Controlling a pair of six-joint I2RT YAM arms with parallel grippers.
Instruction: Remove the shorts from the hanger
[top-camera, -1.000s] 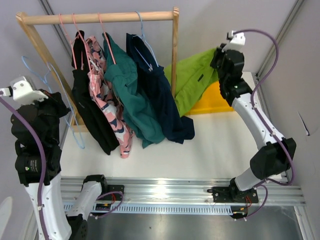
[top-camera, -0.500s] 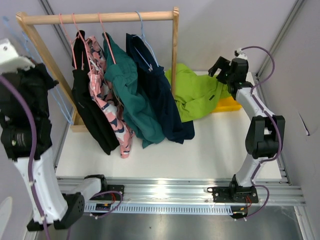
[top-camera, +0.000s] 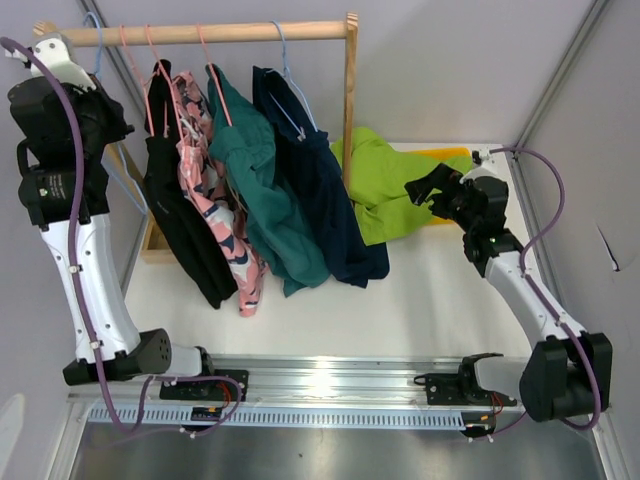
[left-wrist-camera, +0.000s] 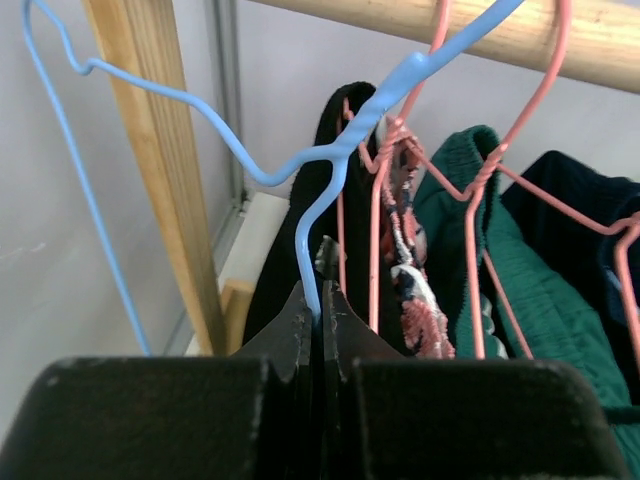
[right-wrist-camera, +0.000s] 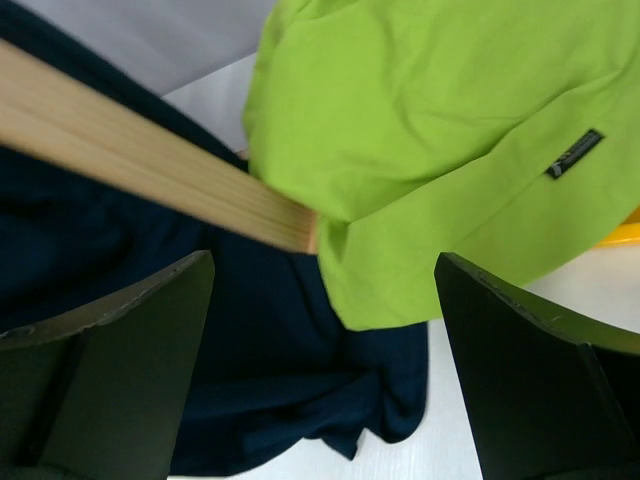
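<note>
- The lime-green shorts (top-camera: 385, 190) lie heaped on the table (top-camera: 420, 290) at the foot of the wooden rack's (top-camera: 200, 36) right post, partly over a yellow tray (top-camera: 445, 155) and already off any hanger.
- The right end effector (right-wrist-camera: 322, 340) is nearer them, just past the rack's right post. Its jaws are spread wide and hold nothing.
- The left end effector (left-wrist-camera: 320, 290) is up by the rack's left end, pinched tight on a bare blue wire hanger (left-wrist-camera: 400, 80).
- The hanger's neck rises from the jaws toward the rail. I cannot tell whether its hook sits over the rail.
- The next move probably depends on that hook-to-rail gap.
</note>
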